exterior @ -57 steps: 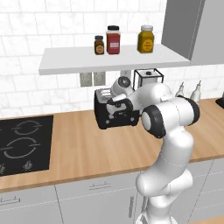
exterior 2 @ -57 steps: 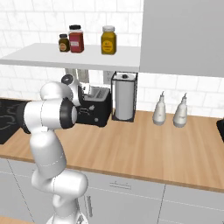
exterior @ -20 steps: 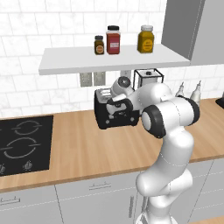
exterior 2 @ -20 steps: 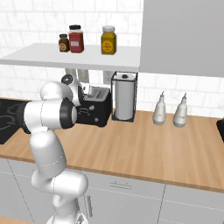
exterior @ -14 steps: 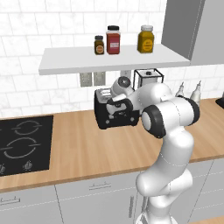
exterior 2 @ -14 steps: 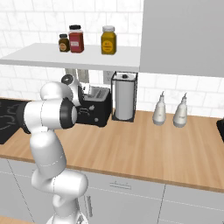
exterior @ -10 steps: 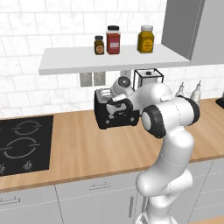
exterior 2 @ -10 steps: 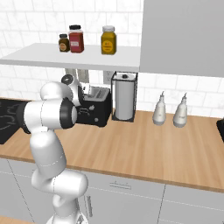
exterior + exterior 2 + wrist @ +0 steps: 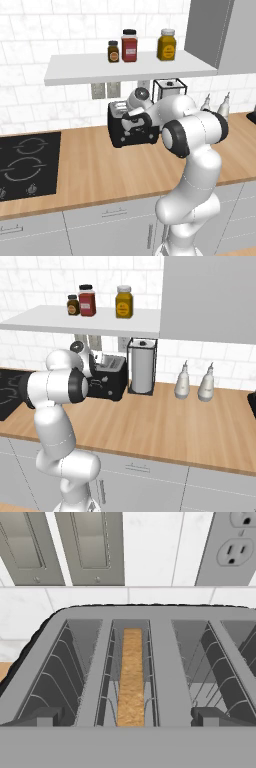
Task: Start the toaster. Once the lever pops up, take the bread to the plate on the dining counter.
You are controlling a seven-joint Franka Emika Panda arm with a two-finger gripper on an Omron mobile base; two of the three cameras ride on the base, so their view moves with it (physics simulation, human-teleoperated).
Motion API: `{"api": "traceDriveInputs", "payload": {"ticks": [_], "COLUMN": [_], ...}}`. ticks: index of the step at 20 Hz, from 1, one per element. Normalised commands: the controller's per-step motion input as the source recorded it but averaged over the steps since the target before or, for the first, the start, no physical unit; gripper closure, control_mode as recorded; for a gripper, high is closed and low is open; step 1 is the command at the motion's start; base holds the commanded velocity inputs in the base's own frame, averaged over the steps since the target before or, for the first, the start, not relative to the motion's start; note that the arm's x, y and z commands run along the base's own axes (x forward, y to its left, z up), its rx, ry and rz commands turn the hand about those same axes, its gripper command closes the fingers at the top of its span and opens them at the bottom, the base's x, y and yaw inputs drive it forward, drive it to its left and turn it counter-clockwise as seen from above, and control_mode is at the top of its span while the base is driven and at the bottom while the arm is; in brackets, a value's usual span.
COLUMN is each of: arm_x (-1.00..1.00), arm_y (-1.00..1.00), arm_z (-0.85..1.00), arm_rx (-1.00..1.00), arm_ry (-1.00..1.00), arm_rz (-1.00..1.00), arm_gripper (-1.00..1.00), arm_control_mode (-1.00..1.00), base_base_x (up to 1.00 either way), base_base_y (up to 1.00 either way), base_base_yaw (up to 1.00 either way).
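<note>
The black toaster (image 9: 119,136) with its silvery top stands at the back of the wood wall counter (image 9: 90,170), under the shelf. My gripper (image 9: 136,121) hovers just over its top. In the hand view the toaster (image 9: 165,642) is seen from above. The bread (image 9: 131,677), a thin golden-brown slice, stands on edge in the second slot from the left. My gripper (image 9: 131,718) is open, its fingertips (image 9: 49,717) set wide on either side of that slot and holding nothing. From the right, the toaster (image 9: 114,381) is partly behind my arm. The plate and the dining counter are out of view.
A wire paper-towel holder (image 9: 142,368) stands right of the toaster, then two pale bottles (image 9: 182,382). The shelf (image 9: 125,67) with three jars hangs low over the toaster. A black hob (image 9: 25,165) lies to the left. Wall sockets (image 9: 235,547) are behind the toaster.
</note>
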Motion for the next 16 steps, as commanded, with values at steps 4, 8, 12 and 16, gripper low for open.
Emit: {"api": "traceDriveInputs", "payload": {"ticks": [4,8,12,16], "arm_x": [0.0,0.0,0.0,0.0], "arm_y": [0.0,0.0,0.0,0.0], "arm_z": [0.0,0.0,0.0,0.0], "arm_rx": [0.0,0.0,0.0,0.0], "arm_ry": [0.0,0.0,0.0,0.0], "arm_rz": [0.0,0.0,0.0,0.0], "arm_gripper": [-1.0,-1.0,-1.0,-1.0], "arm_control_mode": [-1.0,-1.0,-1.0,-1.0], "base_base_x": [0.0,0.0,0.0,0.0], "base_base_y": [0.0,0.0,0.0,0.0], "base_base_yaw": [0.0,0.0,0.0,0.0]}}
